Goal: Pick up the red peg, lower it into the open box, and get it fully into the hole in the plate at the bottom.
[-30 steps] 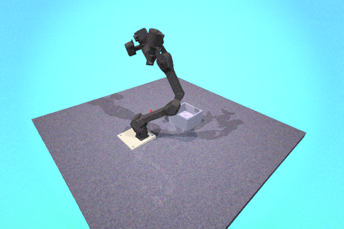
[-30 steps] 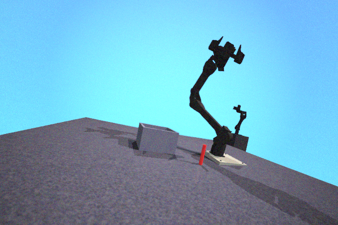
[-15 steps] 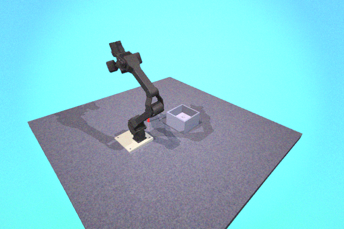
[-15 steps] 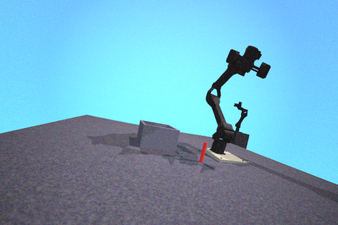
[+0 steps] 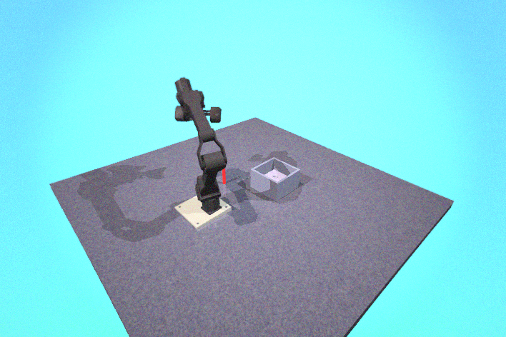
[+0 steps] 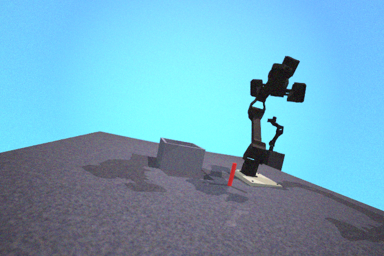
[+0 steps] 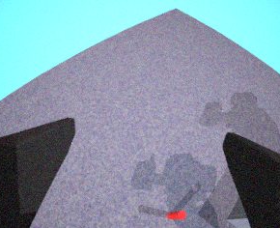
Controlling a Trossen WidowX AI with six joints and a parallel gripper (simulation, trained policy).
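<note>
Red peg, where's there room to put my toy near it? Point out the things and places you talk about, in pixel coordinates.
The wide tabletop [image 5: 261,270] in front of the cream base plate [image 5: 196,227] looks roomy. It's crowded where the red peg [image 5: 224,175] [image 6: 231,174] stands, between plate and box [image 5: 289,186] [image 6: 183,160].

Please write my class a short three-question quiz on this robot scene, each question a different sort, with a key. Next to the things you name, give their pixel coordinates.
1. True or false: the red peg [image 5: 224,176] [image 6: 232,174] [image 7: 177,214] is inside the open box [image 5: 288,188] [image 6: 181,159].
2. Multiple choice: how does the gripper [image 7: 151,133] stand?
A) shut on the peg
B) open, with nothing between its fingers
C) shut on the box wall
3. Fill in the missing word: the arm is mounted on a pale base plate [image 5: 196,221] [image 6: 264,182], and the peg stands ____ on the table top [image 5: 261,258] [image 6: 108,217] [image 7: 133,87].

Key: 1 false; 2 B; 3 upright
</note>
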